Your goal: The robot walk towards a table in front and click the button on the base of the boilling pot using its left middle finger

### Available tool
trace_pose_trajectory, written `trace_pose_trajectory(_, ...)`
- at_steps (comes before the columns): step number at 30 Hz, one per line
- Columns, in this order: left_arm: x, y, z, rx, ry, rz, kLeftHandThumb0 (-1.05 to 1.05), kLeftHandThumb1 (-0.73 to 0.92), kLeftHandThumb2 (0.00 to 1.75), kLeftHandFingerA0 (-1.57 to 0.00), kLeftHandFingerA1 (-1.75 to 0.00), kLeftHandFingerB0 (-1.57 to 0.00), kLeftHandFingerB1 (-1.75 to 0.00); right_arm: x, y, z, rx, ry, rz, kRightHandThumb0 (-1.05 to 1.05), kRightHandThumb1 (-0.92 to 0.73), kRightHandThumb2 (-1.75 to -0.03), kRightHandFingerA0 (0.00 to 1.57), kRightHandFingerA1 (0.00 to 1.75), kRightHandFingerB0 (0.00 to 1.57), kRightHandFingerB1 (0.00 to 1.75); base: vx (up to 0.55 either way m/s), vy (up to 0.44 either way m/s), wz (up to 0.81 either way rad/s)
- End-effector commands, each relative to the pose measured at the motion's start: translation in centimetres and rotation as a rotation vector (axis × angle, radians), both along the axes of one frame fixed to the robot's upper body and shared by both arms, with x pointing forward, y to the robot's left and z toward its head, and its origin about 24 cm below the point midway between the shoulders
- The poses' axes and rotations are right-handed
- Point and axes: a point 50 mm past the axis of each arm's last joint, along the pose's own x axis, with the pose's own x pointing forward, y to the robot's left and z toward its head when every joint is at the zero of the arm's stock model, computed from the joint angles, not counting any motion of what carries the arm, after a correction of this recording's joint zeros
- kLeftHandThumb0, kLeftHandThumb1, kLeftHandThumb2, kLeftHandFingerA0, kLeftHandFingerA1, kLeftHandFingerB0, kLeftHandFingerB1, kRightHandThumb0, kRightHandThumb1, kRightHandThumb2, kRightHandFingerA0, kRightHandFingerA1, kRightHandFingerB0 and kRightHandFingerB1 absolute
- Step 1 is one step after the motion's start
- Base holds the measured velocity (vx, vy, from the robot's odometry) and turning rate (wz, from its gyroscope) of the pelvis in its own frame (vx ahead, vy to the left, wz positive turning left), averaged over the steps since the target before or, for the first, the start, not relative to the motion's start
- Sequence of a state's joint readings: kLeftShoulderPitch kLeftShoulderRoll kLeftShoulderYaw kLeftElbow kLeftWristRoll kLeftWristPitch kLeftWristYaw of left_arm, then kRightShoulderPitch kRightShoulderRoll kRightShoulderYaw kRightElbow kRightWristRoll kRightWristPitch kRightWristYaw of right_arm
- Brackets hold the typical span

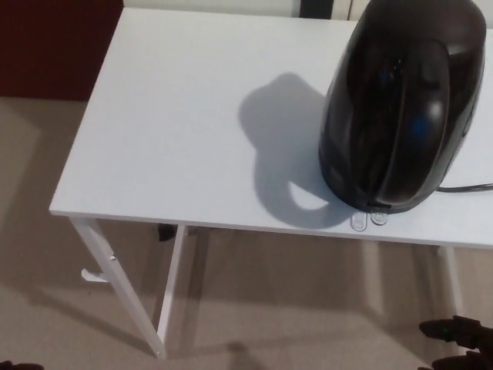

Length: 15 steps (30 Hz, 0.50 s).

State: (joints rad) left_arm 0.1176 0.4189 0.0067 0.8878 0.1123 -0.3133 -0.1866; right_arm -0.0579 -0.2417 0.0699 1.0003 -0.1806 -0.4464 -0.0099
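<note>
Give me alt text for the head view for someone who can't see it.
A black electric kettle stands near the front edge of a white table, with two small clear tabs at its base and a cord trailing right. Part of the robot's right hand shows at bottom right.

The floor [46,208] is covered in beige carpet, visible to the left of and beneath the furniture. Two white metal legs [127,297] slant down to the carpet at the near left corner, with a small white hook-shaped fitting [91,274] projecting from the outer leg. A small dark fitting [166,231] sits under the front edge beside the inner leg. A further white leg [451,281] descends at the right. A dark red panel [54,46] fills the upper left corner. A black cable [466,187] runs off toward the right edge. Shadows of the legs lie across the carpet.
</note>
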Motion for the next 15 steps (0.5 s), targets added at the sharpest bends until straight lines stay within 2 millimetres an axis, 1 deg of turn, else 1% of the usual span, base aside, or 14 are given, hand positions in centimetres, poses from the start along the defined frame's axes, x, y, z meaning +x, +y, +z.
trace_pose_trajectory(1,0.1,0.2,0.3,0.011,-0.007,-0.014,-0.43,0.41,0.67,-0.56,-0.49,-0.37,-0.42,0.3,-0.5,0.2,-0.020,0.012,-0.003,-0.46,-0.45,-0.56,0.74,0.43,0.64,0.41,0.00,0.000,0.00)
trace_pose_trajectory(2,0.4,0.0,0.4,0.005,-0.026,-0.011,-0.43,0.41,0.67,-0.56,-0.49,-0.37,-0.42,0.6,-0.5,0.3,-0.028,0.009,0.006,-0.46,-0.45,-0.56,0.74,0.43,0.64,0.41,0.00,0.000,0.00)
trace_pose_trajectory(3,0.4,-0.2,0.5,0.010,-0.040,-0.031,-0.36,0.47,0.54,-0.60,-0.41,-0.43,-0.35,0.7,-0.5,0.4,-0.031,0.010,0.010,-0.47,-0.46,-0.56,0.74,0.43,0.64,0.41,0.00,0.000,0.00)
trace_pose_trajectory(6,0.4,-0.2,0.5,0.010,-0.042,-0.034,-0.36,0.47,0.54,-0.60,-0.41,-0.43,-0.35,0.6,-0.6,0.4,-0.032,0.010,0.011,-0.47,-0.46,-0.56,0.74,0.43,0.64,0.41,0.00,-0.009,0.04)
trace_pose_trajectory(7,0.4,-2.9,1.0,-0.011,-0.135,-0.196,-0.58,0.45,0.74,-0.39,-0.45,-0.32,-0.42,0.4,-0.6,0.4,-0.017,0.017,0.019,-0.44,-0.47,-0.56,0.73,0.43,0.64,0.41,0.00,0.000,0.00)
trace_pose_trajectory(8,0.4,-3.7,1.3,-0.007,-0.156,-0.242,-0.56,0.57,0.58,-0.42,-0.34,-0.35,-0.32,0.4,-0.6,0.4,-0.015,0.018,0.021,-0.44,-0.47,-0.56,0.73,0.43,0.64,0.41,-0.05,-0.039,0.10)
trace_pose_trajectory(9,0.6,-4.9,1.9,0.014,-0.196,-0.332,-0.53,0.47,0.86,-0.35,-0.51,-0.19,-0.43,0.5,-0.5,0.4,-0.015,0.017,0.025,-0.44,-0.47,-0.56,0.73,0.43,0.64,0.41,-0.05,-0.105,0.05)
trace_pose_trajectory(10,0.7,-5.7,2.3,0.028,-0.224,-0.394,-0.53,0.47,0.86,-0.35,-0.51,-0.19,-0.43,0.6,-0.5,0.5,-0.015,0.017,0.027,-0.44,-0.47,-0.56,0.73,0.43,0.64,0.41,-0.08,-0.165,0.11)
trace_pose_trajectory(12,0.6,-6.0,2.5,0.034,-0.229,-0.407,-0.53,0.47,0.86,-0.35,-0.51,-0.19,-0.43,0.6,-0.5,0.5,-0.015,0.017,0.028,-0.44,-0.47,-0.56,0.73,0.43,0.64,0.41,-0.05,-0.192,0.09)
trace_pose_trajectory(13,0.8,-7.2,3.2,0.054,-0.266,-0.514,-0.66,0.71,0.62,-0.36,-0.33,-0.30,-0.30,0.8,-0.3,0.6,-0.015,0.014,0.033,-0.44,-0.47,-0.56,0.74,0.43,0.65,0.41,-0.05,-0.177,0.11)
trace_pose_trajectory(14,0.9,-9.0,4.2,0.079,-0.322,-0.673,-0.66,0.71,0.62,-0.36,-0.33,-0.30,-0.30,1.1,-0.1,0.7,-0.015,0.009,0.041,-0.44,-0.47,-0.56,0.74,0.43,0.65,0.41,-0.03,-0.245,0.08)
trace_pose_trajectory(15,1.2,-11.0,4.9,0.081,-0.362,-0.835,-0.64,0.73,0.62,-0.32,-0.32,-0.26,-0.30,1.2,-0.2,0.8,-0.028,0.000,0.045,-0.44,-0.40,-0.81,0.70,0.61,0.54,0.54,-0.03,-0.287,0.04)
